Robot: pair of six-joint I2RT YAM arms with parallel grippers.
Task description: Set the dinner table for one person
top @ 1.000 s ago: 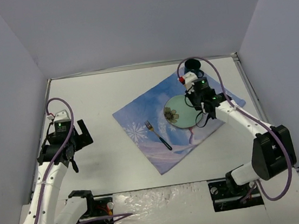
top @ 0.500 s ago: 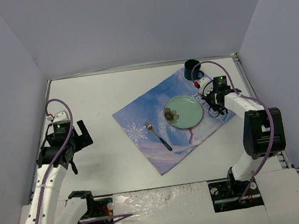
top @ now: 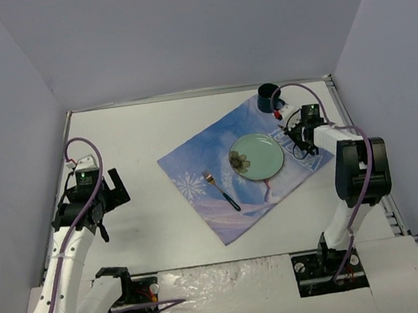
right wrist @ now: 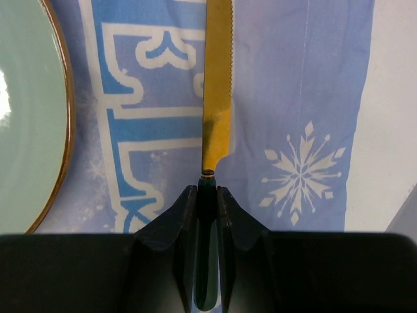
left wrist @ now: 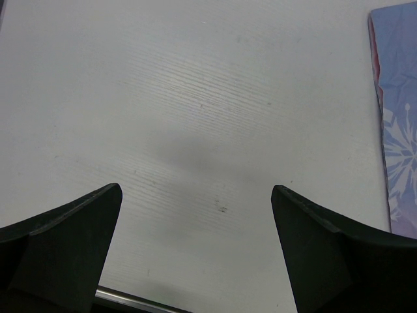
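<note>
We saw the right tool (right wrist: pixel 207 195) pinching the dark handle of a gold-bladed knife (right wrist: pixel 218 85), its blade over the blue snowflake cloth (right wrist: pixel 293 85), beside the green plate (right wrist: pixel 29 117). The left tool (left wrist: pixel 195 189) hung with fingers spread wide above the bare white bench (top: pixel 130 135), which carried the cloth, a fork (top: pixel 220 189) and a dark cup (top: pixel 268 96) at the cloth's far corner

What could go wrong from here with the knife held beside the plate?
The right tool grips the knife only at its handle end, so the blade may swing or slip on release. Pressing down could drag and wrinkle the cloth, possibly nudging the plate.
</note>
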